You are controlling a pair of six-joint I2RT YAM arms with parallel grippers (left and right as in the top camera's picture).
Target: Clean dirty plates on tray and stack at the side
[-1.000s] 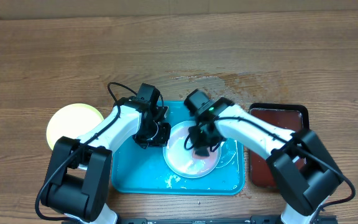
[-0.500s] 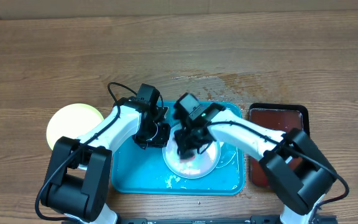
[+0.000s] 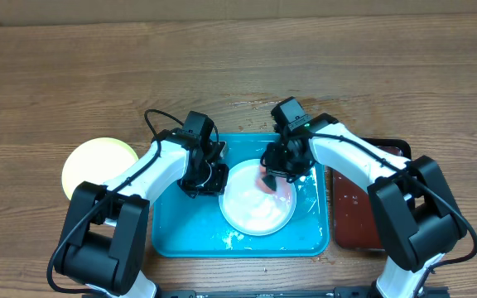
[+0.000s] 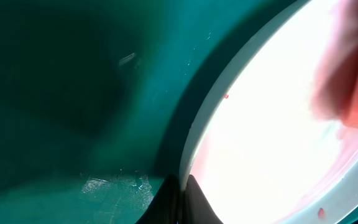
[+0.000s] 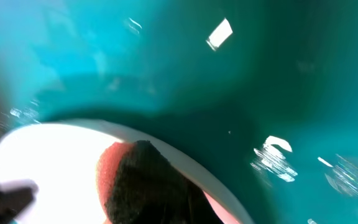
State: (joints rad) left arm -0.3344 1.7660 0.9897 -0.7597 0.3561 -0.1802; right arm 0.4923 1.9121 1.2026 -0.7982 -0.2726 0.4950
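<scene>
Left wrist view: left fingers (image 4: 199, 210) pinch plate (image 4: 278, 124) rim; right fingers (image 3: 277, 165) clamp red sponge (image 5: 114, 165).

A robotics lab bench: twin arms (image 3: 151, 165) at a wood-grain table (image 3: 73, 74)

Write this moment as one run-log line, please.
left end effector: pinches white plate rim | right end effector: holds red sponge on plate | turquoise tray: under plate | yellow-green plate: left of tray
</scene>
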